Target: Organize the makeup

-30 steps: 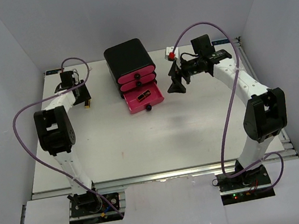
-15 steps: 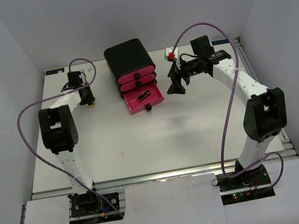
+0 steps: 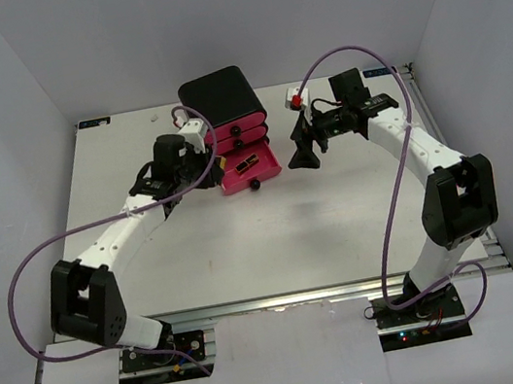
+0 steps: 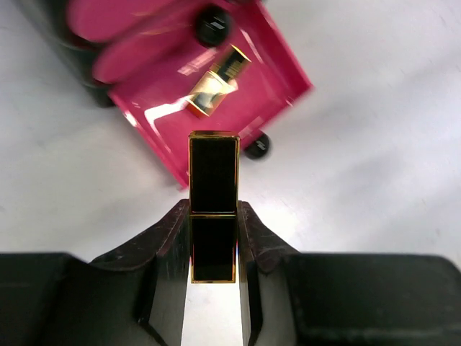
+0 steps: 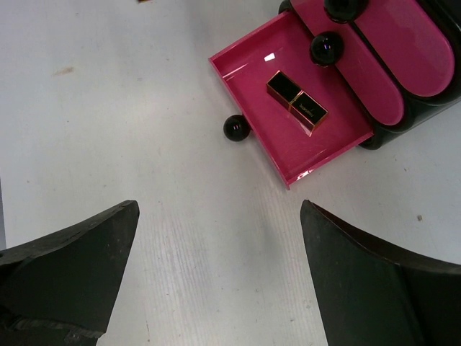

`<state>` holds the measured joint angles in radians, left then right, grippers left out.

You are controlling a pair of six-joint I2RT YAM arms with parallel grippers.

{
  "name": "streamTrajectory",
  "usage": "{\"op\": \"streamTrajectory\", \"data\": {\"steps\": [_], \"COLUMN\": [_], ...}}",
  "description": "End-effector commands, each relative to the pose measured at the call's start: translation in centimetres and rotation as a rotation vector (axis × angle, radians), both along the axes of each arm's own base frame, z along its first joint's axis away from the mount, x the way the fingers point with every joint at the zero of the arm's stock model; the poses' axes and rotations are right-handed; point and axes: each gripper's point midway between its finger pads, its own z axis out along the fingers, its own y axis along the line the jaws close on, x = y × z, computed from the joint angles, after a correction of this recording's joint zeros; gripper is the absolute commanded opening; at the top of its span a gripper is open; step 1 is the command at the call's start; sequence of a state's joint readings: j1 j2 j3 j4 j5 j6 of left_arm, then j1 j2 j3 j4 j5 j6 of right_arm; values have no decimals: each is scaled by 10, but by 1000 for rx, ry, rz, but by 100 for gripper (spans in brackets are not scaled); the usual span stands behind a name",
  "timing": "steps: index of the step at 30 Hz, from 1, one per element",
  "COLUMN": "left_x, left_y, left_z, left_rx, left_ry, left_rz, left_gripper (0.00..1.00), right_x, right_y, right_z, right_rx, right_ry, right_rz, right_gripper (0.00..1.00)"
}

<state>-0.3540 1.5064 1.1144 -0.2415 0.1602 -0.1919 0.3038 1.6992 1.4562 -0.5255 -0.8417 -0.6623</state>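
left wrist view shows you the left jaws clamped on a black-and-gold lipstick case (image 4: pixel 214 180) near the open pink drawer (image 4: pixel 274 79), where a second lipstick case (image 4: pixel 216 83) lies, while your right jaws gape wide above the table (image 5: pixel 108 108).

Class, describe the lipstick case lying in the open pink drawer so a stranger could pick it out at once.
At the back of the white table stands a big black box with pink drawers, its bottom drawer pulled open. A rectangular black-and-gold lipstick case lies alone in that drawer. The matching case is clamped in the left gripper instead.
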Motion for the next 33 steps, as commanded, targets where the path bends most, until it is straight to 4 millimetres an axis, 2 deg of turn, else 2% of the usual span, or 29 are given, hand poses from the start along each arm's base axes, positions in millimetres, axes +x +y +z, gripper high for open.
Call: {"op": "streamTrajectory", "data": {"steps": [1,6,8,13,14,16,22,25,28,29,33], "left_x": [-28,-29,-22,4,8,17,38,46,53,56,60], "left_y": [-13,-41,-50,-71,-74,-78,-97,-104,-110,-113,-118], "left_z": [21,16,21,1,5,-8,-14,-24,-23,-30,-39], "left_rx": [-1,78,111,228,241,280,339,363,369,382,388], "left_ry": [-101,-127,-153,-162,-179,-165,-186,-180,-193,-186,-177], "left_rz": [-90,-174,-191,-252,-262,-263,-281,-288,-289,-295,-311], "left_gripper": [24,24,24,24,24,24,25,25,26,26,27], "right_x": [-12,-14,-15,-20,-22,-25,-31,-32,-31,-30,-28], "right_y": [0,-1,-1,-5,-5,-7,-13,-15,-18,-19,-25], "right_z": [28,25,24,26,23,23,16,16,16,15,17], "right_rx": [48,44,44,40,37,36,32,33,35,37,44], "right_ry": [-70,-71,-68,-79,-74,-78,-65,-65,-61,-60,-58], "right_rz": [26,23,23,17,17,17,11,6,-1,-3,-18], "right_gripper": [100,100,100,100,100,100,100,100,100,100,100]}}
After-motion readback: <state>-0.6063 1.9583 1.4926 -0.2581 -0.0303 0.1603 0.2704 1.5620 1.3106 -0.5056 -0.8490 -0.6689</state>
